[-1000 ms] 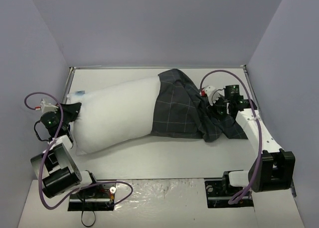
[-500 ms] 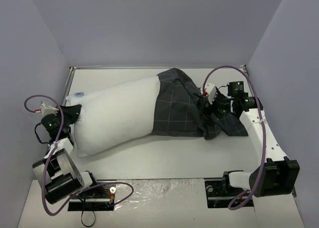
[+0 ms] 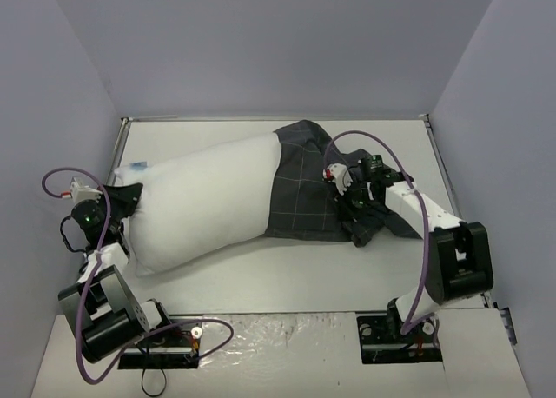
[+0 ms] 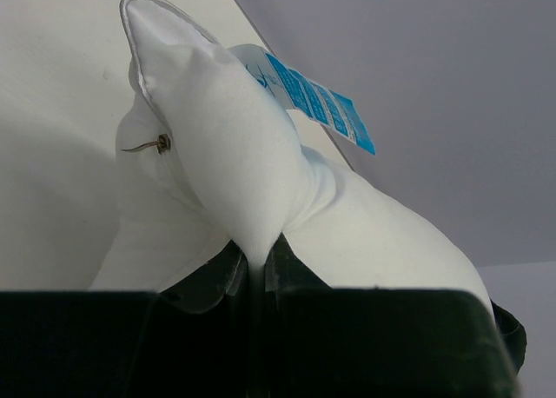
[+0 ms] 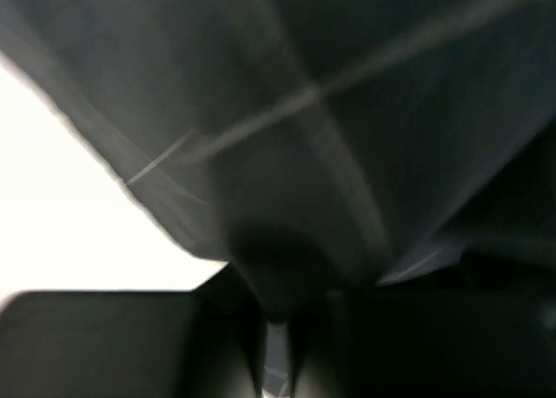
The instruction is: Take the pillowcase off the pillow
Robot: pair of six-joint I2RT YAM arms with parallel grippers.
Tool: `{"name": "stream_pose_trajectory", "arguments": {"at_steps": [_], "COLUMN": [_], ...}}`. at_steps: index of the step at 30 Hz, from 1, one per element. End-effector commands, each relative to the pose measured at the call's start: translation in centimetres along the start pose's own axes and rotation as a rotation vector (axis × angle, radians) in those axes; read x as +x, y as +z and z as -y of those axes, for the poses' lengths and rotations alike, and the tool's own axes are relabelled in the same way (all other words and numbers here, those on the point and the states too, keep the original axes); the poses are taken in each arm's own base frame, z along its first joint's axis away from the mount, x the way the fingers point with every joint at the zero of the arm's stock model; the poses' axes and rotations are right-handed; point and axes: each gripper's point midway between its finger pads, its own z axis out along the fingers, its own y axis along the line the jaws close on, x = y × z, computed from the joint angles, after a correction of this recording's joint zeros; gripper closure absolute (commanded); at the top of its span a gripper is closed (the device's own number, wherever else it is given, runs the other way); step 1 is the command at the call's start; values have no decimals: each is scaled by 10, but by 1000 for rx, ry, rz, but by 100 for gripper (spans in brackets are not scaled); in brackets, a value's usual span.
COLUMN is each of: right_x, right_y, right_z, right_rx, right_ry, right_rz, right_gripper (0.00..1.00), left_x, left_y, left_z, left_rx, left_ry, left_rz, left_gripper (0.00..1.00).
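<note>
The pillowcase [image 3: 304, 194], soft charcoal cloth crossed by thin pale checks, is lying wrinkled over the right end of the pillow [image 3: 195, 207], with its loose end trailing onto the table [image 3: 261, 276]. The pillow, plump and plain white with a blue tag [image 4: 317, 98] at one corner, is stretching across the white tabletop. The right gripper [image 3: 349, 198], its arm bent inward, is pinching a fold of the pillowcase. The left gripper [image 3: 123, 201] is nipping the pillow's left corner. Pale lilac walls [image 3: 261, 50] are enclosing the table.
</note>
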Motion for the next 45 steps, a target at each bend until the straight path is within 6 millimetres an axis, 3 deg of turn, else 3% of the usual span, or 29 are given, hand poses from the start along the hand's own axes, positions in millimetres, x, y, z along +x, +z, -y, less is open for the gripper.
{"name": "stream_pose_trajectory", "arguments": {"at_steps": [1,4,7,8,9,11,12,14,16,18,19,22,25,29,35,40,41,45], "right_x": [5,-5,-50,-52,-83,-113,-145,-179,-218,-237,-253,-277,-288,-303,-311,-301,-300,-312], "right_y": [13,-17,-109,-144,-190,-240,-279,-302,-341,-365,-386,-416,-435,-481,-487,-447,-447,-487], "right_z": [22,47,90,112,125,129,124,107,90,80,73,59,49,36,35,46,48,51], "right_rx": [83,209,436,515,590,599,626,547,531,526,531,517,508,582,538,468,483,575], "right_ry": [91,57,24,68,44,80,39,40,29,12,0,-47,-51,-99,-86,-24,-19,-39], "right_rz": [-67,-28,172,225,327,488,585,711,865,955,1031,1151,1228,1332,1380,1318,1319,1404], "right_gripper": [100,100,100,100,100,100,100,100,100,100,100,100,100,100,100,100,100,100], "left_x": [3,2,-3,-5,-5,-6,-8,-10,-11,-12,-11,-10,-8,-7,-6,-3,-2,0], "left_y": [-4,-4,-4,-4,-3,0,1,4,6,7,7,7,9,11,16,19,20,22], "left_z": [12,8,1,0,-3,-5,-5,-5,-4,-4,-3,-6,-6,-9,-12,-9,-8,-8], "left_rx": [36,23,4,-2,-9,-15,-13,-6,-2,-2,1,-7,-1,-10,-5,20,25,24], "left_ry": [15,29,29,30,27,19,17,9,7,11,14,18,23,26,10,0,1,0], "left_rz": [-12,-10,3,10,11,14,17,25,24,21,17,6,-5,-16,-24,-45,-49,-63], "left_gripper": [98,98,98,98,98,98,98,98,98,98,98,98,98,98,98,98,98,98]}}
